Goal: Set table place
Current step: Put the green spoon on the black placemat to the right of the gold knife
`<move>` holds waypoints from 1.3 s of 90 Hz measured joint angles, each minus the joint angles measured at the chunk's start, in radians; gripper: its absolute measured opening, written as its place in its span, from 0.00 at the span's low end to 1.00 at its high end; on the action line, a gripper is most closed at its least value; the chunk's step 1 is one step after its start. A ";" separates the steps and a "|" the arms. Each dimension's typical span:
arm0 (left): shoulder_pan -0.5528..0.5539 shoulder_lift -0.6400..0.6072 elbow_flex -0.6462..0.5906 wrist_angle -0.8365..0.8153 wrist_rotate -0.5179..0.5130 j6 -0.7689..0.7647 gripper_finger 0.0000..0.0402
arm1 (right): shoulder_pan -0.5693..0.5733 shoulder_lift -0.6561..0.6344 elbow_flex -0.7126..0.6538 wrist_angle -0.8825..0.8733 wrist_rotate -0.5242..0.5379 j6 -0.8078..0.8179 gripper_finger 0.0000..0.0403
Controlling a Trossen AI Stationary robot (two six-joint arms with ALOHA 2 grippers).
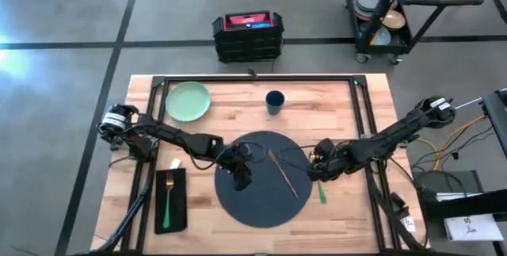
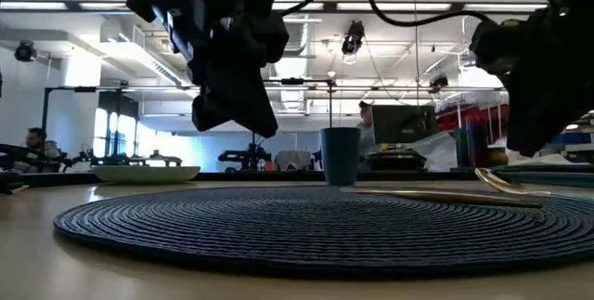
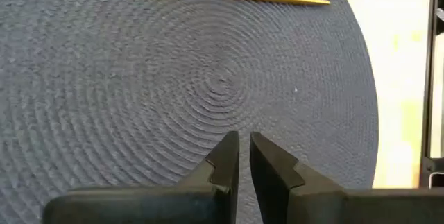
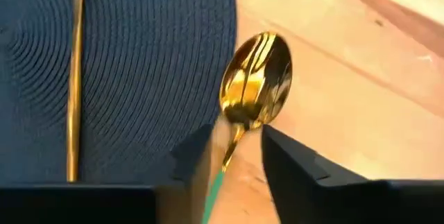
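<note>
The right gripper (image 4: 236, 156) straddles the spoon (image 4: 254, 82) at the mat's (image 1: 261, 204) right edge, fingers apart around the neck (not yet pinching, I judge), likely to grasp it. The left gripper (image 3: 243, 156), nearly closed and empty, hovers over the mat's centre near the knife (image 1: 283, 173). Plate (image 1: 188, 101), cup (image 1: 274, 101) and the napkin (image 1: 179, 200) with fork (image 1: 169, 194) sit well apart, leaving bare table (image 1: 333, 101).
</note>
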 joint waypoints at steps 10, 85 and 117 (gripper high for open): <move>-0.004 0.000 0.000 -0.001 0.000 0.020 0.05 | 0.022 0.000 0.000 0.000 0.000 0.025 0.44; -0.003 0.000 -0.002 -0.142 -0.009 0.218 0.05 | 0.037 0.205 -0.007 0.074 -0.115 0.155 0.23; -0.003 0.000 -0.002 -0.144 -0.008 0.228 0.05 | 0.051 0.170 0.036 0.023 -0.088 0.151 0.01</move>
